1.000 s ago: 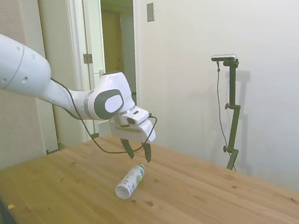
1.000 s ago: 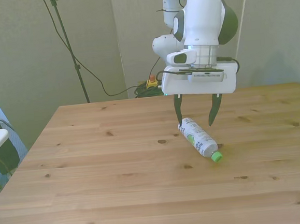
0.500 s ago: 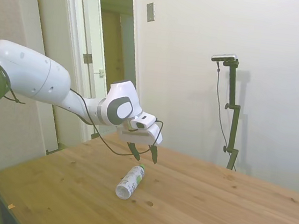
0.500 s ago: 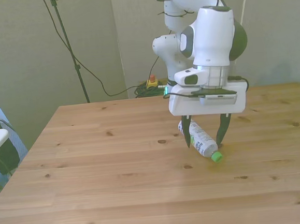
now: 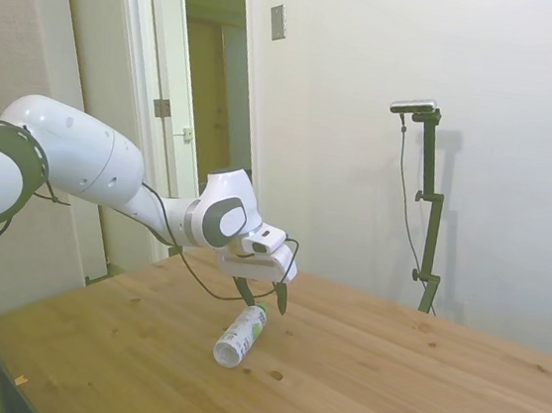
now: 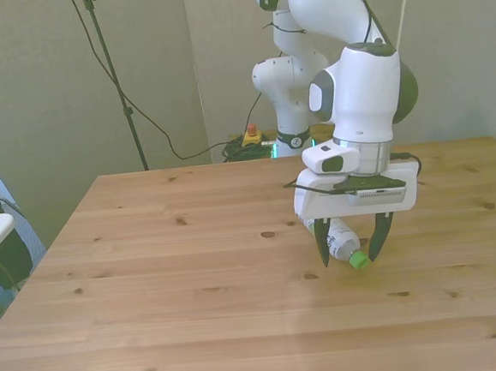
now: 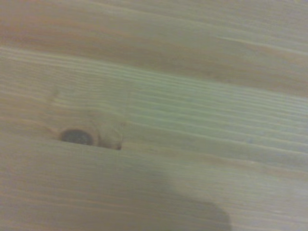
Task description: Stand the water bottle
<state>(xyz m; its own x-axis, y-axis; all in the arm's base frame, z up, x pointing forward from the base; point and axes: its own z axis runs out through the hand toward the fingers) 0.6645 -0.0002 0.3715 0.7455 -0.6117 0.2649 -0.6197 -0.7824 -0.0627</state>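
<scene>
Green-capped, your water bottle (image 6: 342, 243) lies on its side on the wooden table (image 6: 172, 312), cap toward you in the front view. Your gripper (image 6: 354, 252) straddles the cap end, fingers spread wide, not gripping.

The desk (image 6: 152, 270) is a top of pale wooden planks with dark knots scattered across it. The water bottle (image 6: 339, 241) lies on its side directly on the wood. A dark knot (image 6: 268, 234) sits near the bottle, toward the front view's left.
</scene>
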